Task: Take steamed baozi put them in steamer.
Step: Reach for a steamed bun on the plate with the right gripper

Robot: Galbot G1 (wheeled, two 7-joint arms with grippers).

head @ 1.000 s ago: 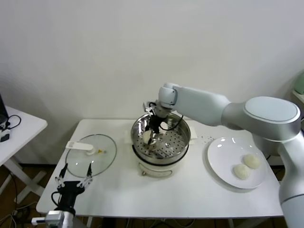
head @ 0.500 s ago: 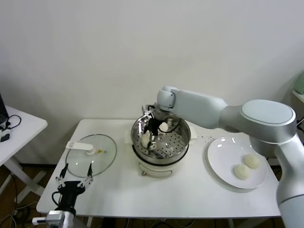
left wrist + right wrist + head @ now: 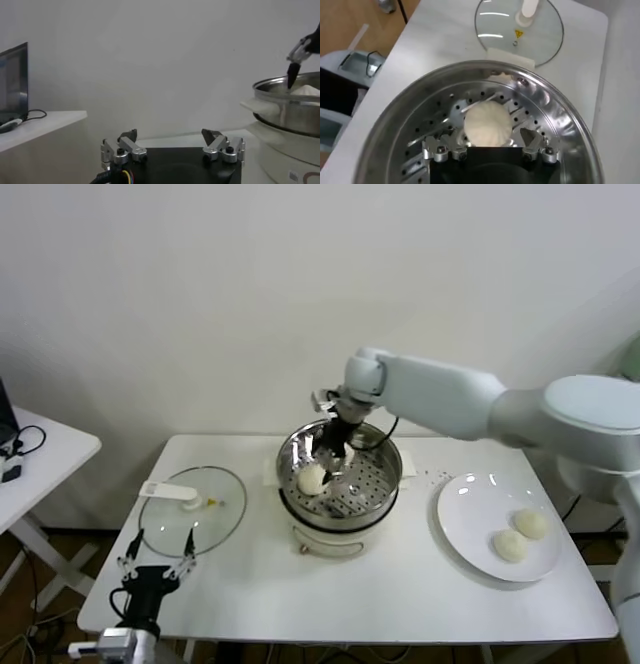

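The steel steamer (image 3: 392,452) stands at the table's middle on its white base. One steamed baozi (image 3: 312,478) lies on the left of its perforated tray. A second pale shape beside the fingers is partly hidden. My right gripper (image 3: 335,446) hangs open just above the pot, holding nothing. In the right wrist view the gripper (image 3: 490,142) is above the baozi (image 3: 487,124), inside the steamer (image 3: 560,115). Two more baozi (image 3: 531,523) (image 3: 509,545) lie on the white plate (image 3: 470,499). My left gripper (image 3: 152,564) is parked open at the front left, and also shows in its own wrist view (image 3: 170,137).
A flat glass lid (image 3: 190,509) with a white handle lies left of the steamer; it also shows in the right wrist view (image 3: 517,25). A small white side table (image 3: 40,449) stands at the far left. The left wrist view shows the steamer (image 3: 290,110) to one side.
The right gripper, which was low inside the steamer with a baozi, has let it go on the tray's left side and risen above the pot. The left arm has not moved.
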